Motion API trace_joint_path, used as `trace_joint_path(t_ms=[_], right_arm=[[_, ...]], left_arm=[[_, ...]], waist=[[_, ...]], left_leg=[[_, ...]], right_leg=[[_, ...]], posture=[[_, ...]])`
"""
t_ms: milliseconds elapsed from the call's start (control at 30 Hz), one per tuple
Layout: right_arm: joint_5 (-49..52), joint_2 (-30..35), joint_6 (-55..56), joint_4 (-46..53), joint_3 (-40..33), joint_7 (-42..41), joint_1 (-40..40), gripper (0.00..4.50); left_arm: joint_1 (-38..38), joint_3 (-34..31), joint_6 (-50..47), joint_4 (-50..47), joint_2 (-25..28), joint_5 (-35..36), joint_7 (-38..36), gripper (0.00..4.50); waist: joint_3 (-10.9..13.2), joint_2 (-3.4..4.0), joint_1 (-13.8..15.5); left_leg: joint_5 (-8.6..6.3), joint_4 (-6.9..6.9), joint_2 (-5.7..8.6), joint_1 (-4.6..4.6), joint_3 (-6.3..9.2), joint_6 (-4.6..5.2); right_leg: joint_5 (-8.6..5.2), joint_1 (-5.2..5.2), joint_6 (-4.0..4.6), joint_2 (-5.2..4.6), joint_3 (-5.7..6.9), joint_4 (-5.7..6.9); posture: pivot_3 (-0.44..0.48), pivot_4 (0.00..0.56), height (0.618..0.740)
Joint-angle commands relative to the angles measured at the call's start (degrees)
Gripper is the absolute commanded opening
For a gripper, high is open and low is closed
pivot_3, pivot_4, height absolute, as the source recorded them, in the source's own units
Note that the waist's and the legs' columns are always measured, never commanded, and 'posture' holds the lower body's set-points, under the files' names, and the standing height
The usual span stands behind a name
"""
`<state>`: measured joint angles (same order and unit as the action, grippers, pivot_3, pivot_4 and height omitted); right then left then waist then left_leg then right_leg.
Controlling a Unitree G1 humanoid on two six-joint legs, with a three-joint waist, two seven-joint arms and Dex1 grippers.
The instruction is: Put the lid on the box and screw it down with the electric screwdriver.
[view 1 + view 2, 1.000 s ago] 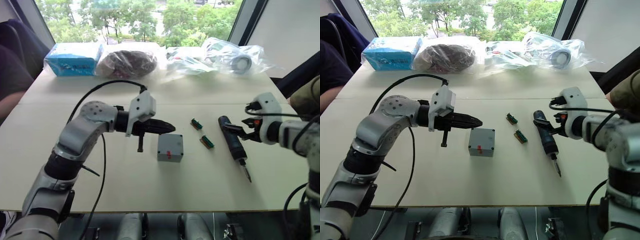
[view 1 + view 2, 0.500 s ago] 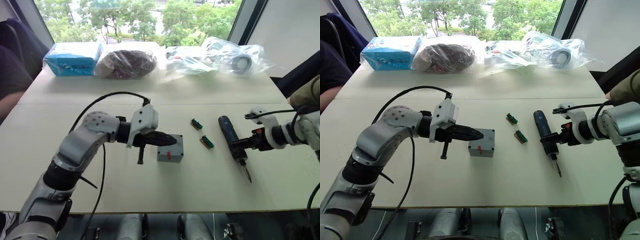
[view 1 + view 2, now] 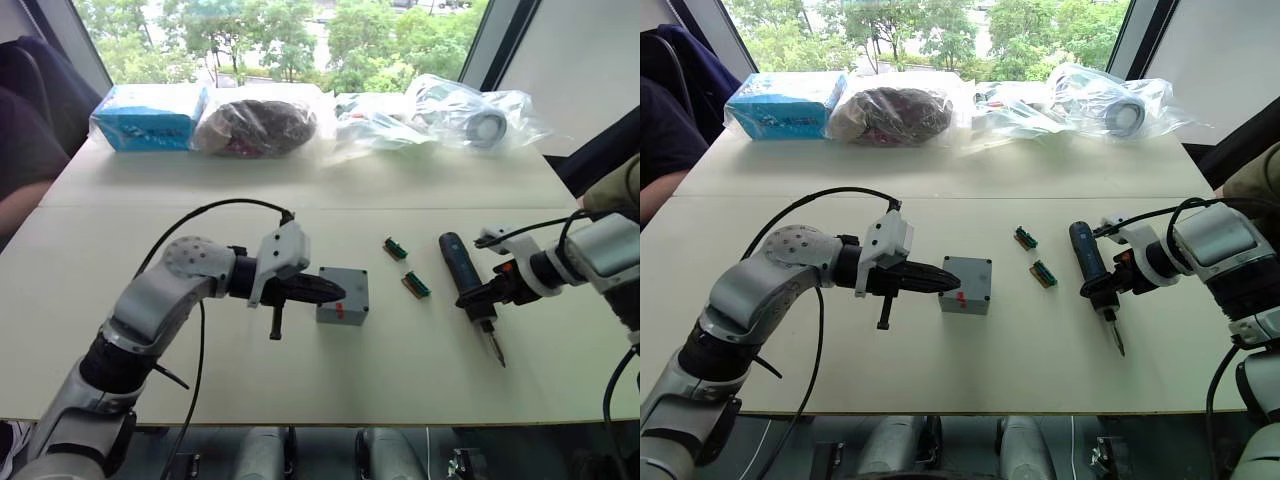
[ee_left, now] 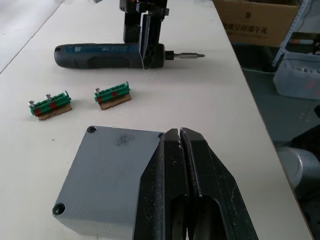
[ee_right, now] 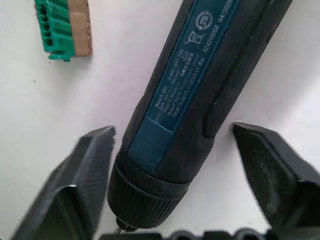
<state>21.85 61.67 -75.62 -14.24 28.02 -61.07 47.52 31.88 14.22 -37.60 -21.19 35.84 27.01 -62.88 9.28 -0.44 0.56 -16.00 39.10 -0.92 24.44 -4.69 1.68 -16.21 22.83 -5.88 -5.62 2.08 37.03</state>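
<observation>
- Fingers of the left gripper (image 4: 181, 137) are pressing together, lying over the lid (image 4: 107, 175) on the box (image 3: 343, 296) at frame center.
- 2 right gripper (image 5: 172, 150) fingers are closing around the electric screwdriver (image 3: 463, 275), center right.

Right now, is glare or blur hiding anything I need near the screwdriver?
Right wrist view: the electric screwdriver label reads sharply, while the right gripper fingers blur at close range. Left wrist view: the lid is sharp. Eye views: bright window behind, table evenly lit, no glare.
</observation>
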Motion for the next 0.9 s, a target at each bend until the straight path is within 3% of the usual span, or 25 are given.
trace_joint_path(t_ms=[33,100,133,267,433,567,633,700,767,900], right_arm=[[-0.82,-0.93,-0.95,1.31,1.69,-1.20,-1.60,2.58],[-1.23,-0.92,-1.08,1.91,1.62,-1.18,-2.48,1.91],[-1.45,-1.02,-1.42,2.07,1.21,-0.73,-2.75,1.83],[-2.31,-1.75,-1.47,0.40,-1.28,0.45,-2.23,1.83],[-6.49,-4.30,5.92,-8.68,-9.03,6.25,4.86,1.83],[-4.38,-7.38,10.07,-9.41,-22.21,13.81,9.64,1.83],[0.01,-12.37,11.52,-5.52,-34.52,19.71,8.92,1.83],[4.25,-20.85,19.39,4.46,-48.14,27.76,5.34,1.83],[6.70,-27.42,23.91,12.81,-54.77,32.60,2.20,1.83],[22.37,-39.36,18.57,30.08,-60.32,35.16,-4.86,1.83]], left_arm=[[0.60,-1.02,0.12,-1.56,-0.28,0.79,0.73,0.00],[0.80,-1.10,0.42,-0.96,-0.31,0.65,0.69,0.00],[0.97,-1.15,0.62,-0.54,-0.35,0.55,0.64,0.00],[1.90,-1.01,1.92,2.07,-0.61,-0.29,0.09,0.00],[3.47,-0.69,4.74,7.27,-0.81,-1.80,-1.22,0.00],[5.46,-0.88,6.13,10.92,-0.74,-2.40,-2.93,0.00],[6.41,-1.14,6.24,12.76,-1.19,-2.27,-3.62,0.00],[7.19,-1.03,6.23,14.28,-1.38,-2.35,-4.40,0.00],[7.69,-1.37,5.61,15.43,-1.77,-1.86,-4.59,0.00],[8.73,-2.59,2.86,16.51,-3.21,-0.42,-3.64,0.00]], waist=[[0.00,0.00,0.01],[-0.01,-0.02,0.01],[-0.01,-0.02,0.02],[-0.04,-0.07,0.08],[-0.03,-0.05,-0.43],[0.26,0.40,-0.35],[0.26,0.38,-0.32],[0.27,0.37,-0.46],[0.27,0.39,-0.31],[0.29,0.41,0.25]], left_leg=[[0.00,0.00,0.00,0.00,0.00,0.00],[0.00,0.00,0.00,0.00,0.02,0.00],[0.00,0.01,0.00,0.00,0.02,0.00],[0.00,0.02,0.00,-0.02,0.04,-0.01],[0.01,0.04,0.00,-0.03,-0.02,-0.01],[0.06,0.03,0.04,0.10,-0.20,-0.10],[0.20,0.00,0.00,0.32,-0.24,-0.34],[0.28,-0.12,-0.06,0.37,-0.24,-0.47],[0.32,-0.16,-0.16,0.42,-0.21,-0.54],[0.35,-0.06,-0.14,0.51,-0.01,-0.60]], right_leg=[[0.00,-0.01,0.00,0.00,0.00,0.00],[0.00,-0.01,0.00,-0.01,0.01,0.00],[0.00,-0.02,0.00,-0.01,0.01,-0.01],[0.00,-0.06,0.00,-0.01,0.06,-0.01],[0.04,-0.05,0.07,-0.02,0.05,-0.01],[0.08,0.23,0.03,-0.04,-0.09,0.09],[0.08,0.55,0.00,0.01,-0.13,0.17],[0.06,0.62,-0.02,0.10,-0.13,0.14],[0.06,0.66,-0.02,0.19,-0.12,0.12],[0.05,0.53,-0.04,0.18,0.09,0.11]], posture=[[0.000,0.150,0.740],[0.000,0.150,0.740],[0.000,0.150,0.740],[0.000,0.150,0.740],[0.000,0.150,0.740],[0.000,0.150,0.740],[0.000,0.150,0.740],[0.000,0.150,0.740],[0.000,0.150,0.740],[0.000,0.150,0.740]])
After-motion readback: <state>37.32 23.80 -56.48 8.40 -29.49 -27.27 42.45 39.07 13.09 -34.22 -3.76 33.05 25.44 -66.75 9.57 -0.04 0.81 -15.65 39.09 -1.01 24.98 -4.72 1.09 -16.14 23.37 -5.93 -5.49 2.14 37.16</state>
